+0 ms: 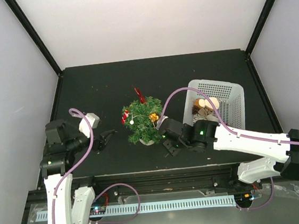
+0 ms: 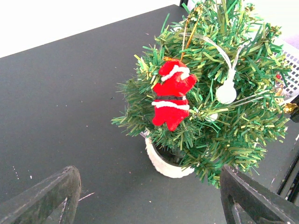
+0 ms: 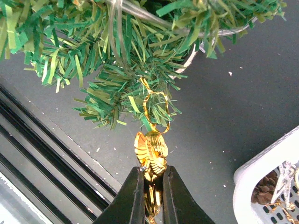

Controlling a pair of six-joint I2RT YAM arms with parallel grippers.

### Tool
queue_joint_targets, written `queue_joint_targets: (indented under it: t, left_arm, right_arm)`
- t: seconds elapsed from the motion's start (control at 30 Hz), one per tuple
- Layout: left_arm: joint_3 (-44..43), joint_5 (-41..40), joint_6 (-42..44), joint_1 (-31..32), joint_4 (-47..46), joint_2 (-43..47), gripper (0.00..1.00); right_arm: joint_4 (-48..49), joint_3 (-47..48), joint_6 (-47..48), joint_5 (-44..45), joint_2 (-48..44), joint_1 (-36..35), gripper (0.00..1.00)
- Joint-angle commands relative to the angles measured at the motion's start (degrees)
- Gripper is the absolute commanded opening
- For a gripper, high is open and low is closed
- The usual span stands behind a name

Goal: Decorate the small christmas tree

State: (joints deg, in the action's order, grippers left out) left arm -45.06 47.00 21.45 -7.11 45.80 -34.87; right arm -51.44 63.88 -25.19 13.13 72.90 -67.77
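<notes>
The small christmas tree stands mid-table on a white base. It carries a red Santa ornament, a white ball and a red piece at its top. My right gripper is shut on a gold ornament. Its gold loop lies against a low branch of the tree; this ornament is hidden in the top view. My left gripper is open and empty, left of the tree, with its fingers well above the table.
A white mesh basket with more ornaments, pine cones among them, stands right of the tree; its corner shows in the right wrist view. The table's near edge and metal rails lie just below the right gripper.
</notes>
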Motion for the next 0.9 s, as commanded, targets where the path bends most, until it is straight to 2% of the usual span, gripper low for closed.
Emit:
queue_joint_targets:
  t: [0.0,0.4,0.87]
  left_arm:
    - [-0.29,1.69,0.87,-0.47,-0.89,-0.11,0.82]
    - [-0.19,1.69,0.79,-0.5,-0.98,0.2,0.82]
    - [-0.05,1.6,0.76,-0.46,-1.06,0.42,0.82]
  right_arm:
    - [2.58,-1.12,-1.37,-0.37,-0.72,0.13,0.01]
    - [4.33,-3.23,-2.09,-1.32,-1.09,0.02,0.01]
    - [2.87,-0.57,-1.92,-1.98,-3.37,-0.7,0.01]
